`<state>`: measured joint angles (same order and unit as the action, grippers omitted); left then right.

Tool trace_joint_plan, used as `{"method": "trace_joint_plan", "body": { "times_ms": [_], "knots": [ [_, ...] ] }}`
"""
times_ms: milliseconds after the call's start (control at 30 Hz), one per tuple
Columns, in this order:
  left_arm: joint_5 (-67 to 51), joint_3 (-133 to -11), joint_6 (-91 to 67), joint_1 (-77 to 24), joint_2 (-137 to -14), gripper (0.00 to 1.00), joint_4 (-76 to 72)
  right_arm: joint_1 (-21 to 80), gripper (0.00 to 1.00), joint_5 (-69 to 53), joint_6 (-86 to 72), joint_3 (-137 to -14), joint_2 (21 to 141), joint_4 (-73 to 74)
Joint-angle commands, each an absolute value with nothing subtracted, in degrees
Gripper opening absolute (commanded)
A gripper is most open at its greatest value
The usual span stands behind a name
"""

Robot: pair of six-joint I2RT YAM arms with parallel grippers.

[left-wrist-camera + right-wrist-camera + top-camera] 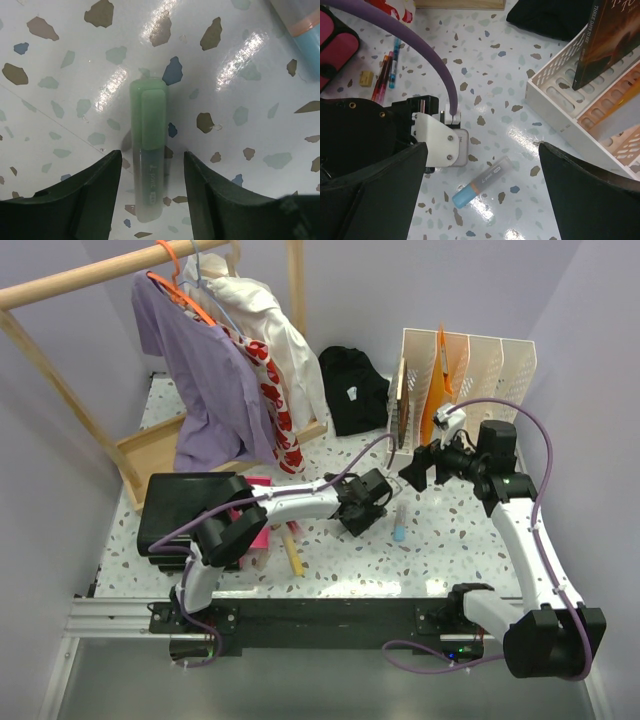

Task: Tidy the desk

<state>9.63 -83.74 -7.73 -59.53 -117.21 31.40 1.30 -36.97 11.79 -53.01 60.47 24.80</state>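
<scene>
A green highlighter (148,130) lies on the speckled white desk (60,40), directly between the dark fingers (95,195) of my left gripper (152,160). Bare desk shows on both sides of it, so the jaws stand open around it without touching. In the top view the left gripper (355,515) is low at the desk's middle and hides that highlighter. A blue-capped grey highlighter (482,181) lies below my right gripper (482,150), which hangs wide open and empty. From above, the right gripper (418,472) is just behind the blue highlighter (399,523).
A white file rack (470,370) with an orange folder and a book stands at the back right, with a black cloth (352,388) beside it. Clothes hang on a wooden rail (205,380) over a wooden tray (150,455). A black box (185,510), pink case (258,530), yellow pen (294,555) and loose pens (387,70) lie left.
</scene>
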Motion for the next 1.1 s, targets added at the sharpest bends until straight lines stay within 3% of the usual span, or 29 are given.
{"method": "trace_joint_plan", "body": {
  "times_ms": [0,167,300,433,600,833,1067],
  "knots": [
    [7.48,-83.33,-6.24,-58.27,-117.69,0.56,31.03,0.88,0.98,-37.79,11.07,-52.47,60.47,22.76],
    [6.24,-80.34,-6.68,-57.92,-117.07,0.47,29.62,0.7,0.98,-37.97,11.16,-52.21,60.47,22.59],
    [6.42,-77.7,-7.03,-57.92,-114.62,0.31,27.78,0.53,0.98,-38.23,11.25,-52.12,60.82,22.59],
    [7.91,-73.75,-7.73,-58.01,-106.65,0.15,25.93,0.44,0.98,-38.5,11.34,-52.03,61.17,22.59],
    [8.62,-66.46,-9.05,-58.01,-93.72,0.05,22.59,0.44,0.98,-38.67,11.6,-51.86,61.61,22.59],
    [8.25,-58.37,-14.14,-57.92,-68.95,0.0,20.39,0.35,0.98,-38.76,12.04,-51.77,62.4,22.68],
    [21.42,-56.95,-16.79,-57.74,-51.87,0.0,28.28,0.18,0.98,-40.77,12.04,-50.89,64.33,21.8]
  ]
}}
